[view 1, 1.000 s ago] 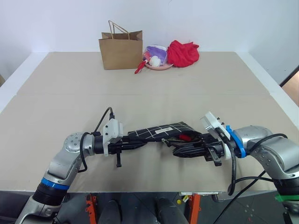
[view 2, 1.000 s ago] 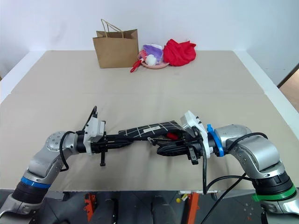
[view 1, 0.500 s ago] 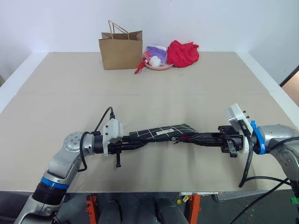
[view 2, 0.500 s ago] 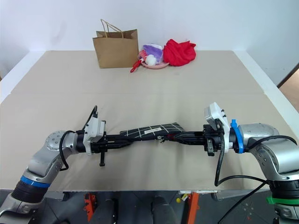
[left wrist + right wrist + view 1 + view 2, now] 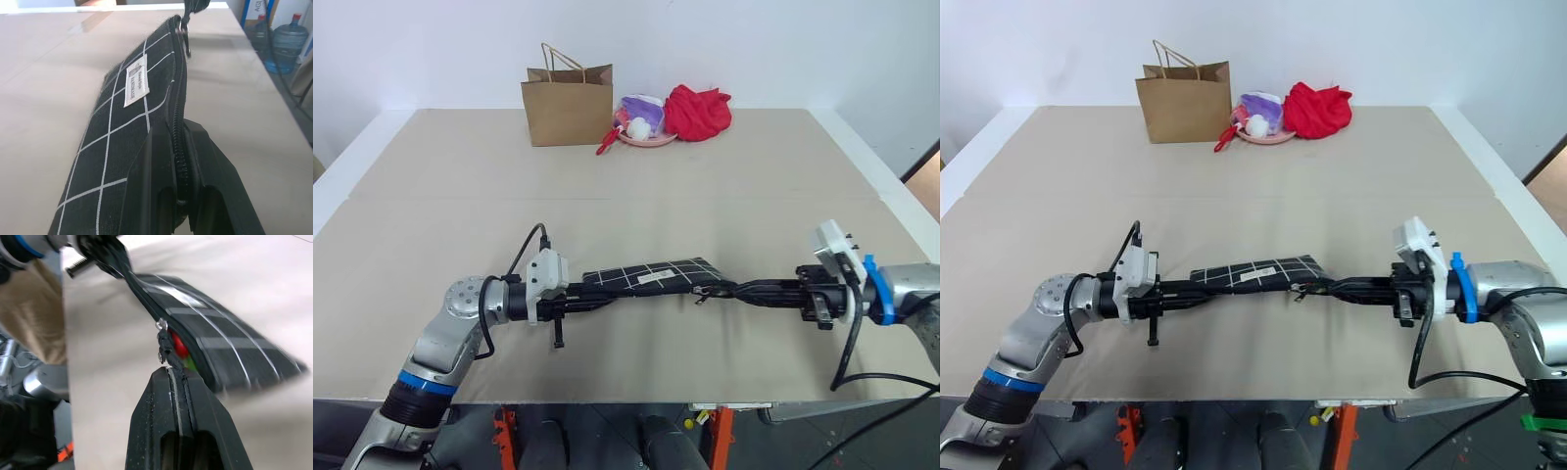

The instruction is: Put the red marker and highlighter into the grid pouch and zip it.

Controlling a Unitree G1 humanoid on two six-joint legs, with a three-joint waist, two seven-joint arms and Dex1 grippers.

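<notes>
Both arms reach inward over the table, forearms near level, pointing toward each other. The left gripper (image 5: 597,304) is clamped tight on the end of the grid pouch (image 5: 651,275). The right gripper (image 5: 729,290) is closed, pinching the zipper pull (image 5: 164,352), its arm stretched out from the right side.

Bright even light, soft shadows; right wrist view motion-blurred, left wrist view sharp.

My head pair looks forward and down over the table (image 5: 431,196) from mid-distance, my left wrist cam sights close along the grid pouch (image 5: 132,122) toward its zipper end, my right wrist cam sights close back from that end, all sharing the pouch.
</notes>
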